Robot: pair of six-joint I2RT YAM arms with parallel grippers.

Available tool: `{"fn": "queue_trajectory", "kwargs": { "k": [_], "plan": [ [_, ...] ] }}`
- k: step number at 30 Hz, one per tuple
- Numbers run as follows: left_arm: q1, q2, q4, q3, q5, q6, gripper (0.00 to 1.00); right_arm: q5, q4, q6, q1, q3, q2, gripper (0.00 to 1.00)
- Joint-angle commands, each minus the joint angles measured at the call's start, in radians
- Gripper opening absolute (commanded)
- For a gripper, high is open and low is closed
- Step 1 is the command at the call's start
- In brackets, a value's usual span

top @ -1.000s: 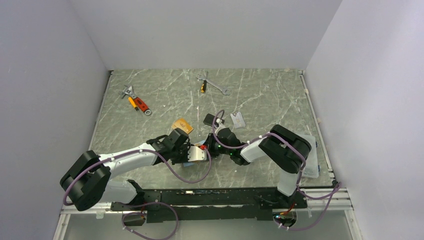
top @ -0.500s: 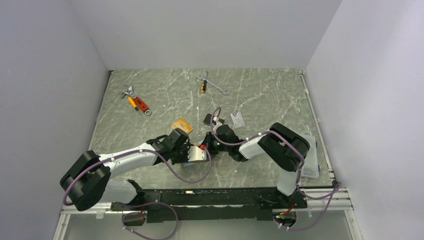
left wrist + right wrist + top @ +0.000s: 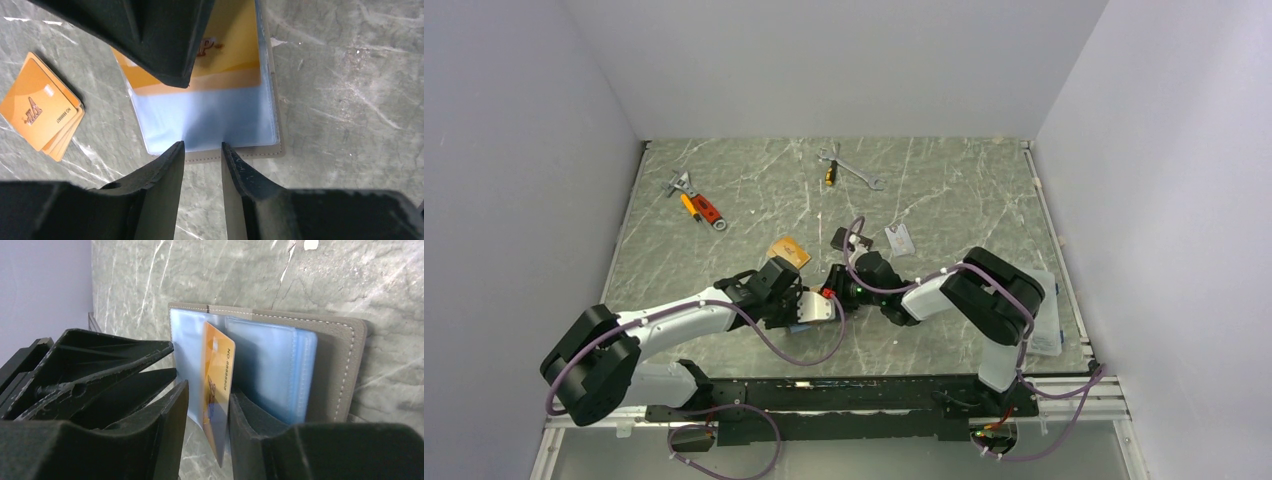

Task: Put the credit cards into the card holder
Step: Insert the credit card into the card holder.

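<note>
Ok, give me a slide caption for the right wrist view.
Orange credit card between the right hand's parted fingers, partly tucked into the open grey card holder.

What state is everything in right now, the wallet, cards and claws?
Card holder, open on the table.
Orange card, upright among the holder's sleeves, partly in.
Orange stack, on the table, not loaded.
Black card, loose on the table.
Silver card, loose on the table.
Left claw, open over the holder's edge.
Right claw, open, straddling the orange card.
</note>
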Motion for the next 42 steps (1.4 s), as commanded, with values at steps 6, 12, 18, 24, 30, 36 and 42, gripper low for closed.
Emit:
{"fn": "queue_trajectory", "kwargs": {
  "k": [6,12,18,24,30,36,42],
  "plan": [
    [0.0,-0.028,-0.042,-0.003,0.0,-0.03,0.37,0.048,-0.167,-0.034,-0.015,-0.103,-0.048,0.52],
    [0.0,-0.019,-0.028,-0.004,-0.006,-0.027,0.35,0.072,-0.221,-0.052,-0.017,-0.104,-0.087,0.58],
    [0.0,-0.021,-0.033,0.013,-0.006,-0.026,0.31,0.095,-0.264,-0.077,-0.015,-0.086,-0.101,0.55],
    [0.002,-0.047,-0.09,0.076,-0.001,-0.058,0.23,0.161,-0.333,-0.098,0.008,-0.064,-0.129,0.57],
    [0.003,-0.089,-0.187,0.154,0.046,-0.055,0.18,0.162,-0.316,-0.092,0.025,-0.053,-0.112,0.57],
    [0.004,-0.069,-0.133,0.119,0.088,-0.036,0.16,0.172,-0.303,-0.083,0.032,-0.064,-0.12,0.58],
    [0.003,-0.001,0.007,0.065,0.094,-0.001,0.15,0.158,-0.255,-0.074,0.032,-0.095,-0.138,0.61]
  ]
}}
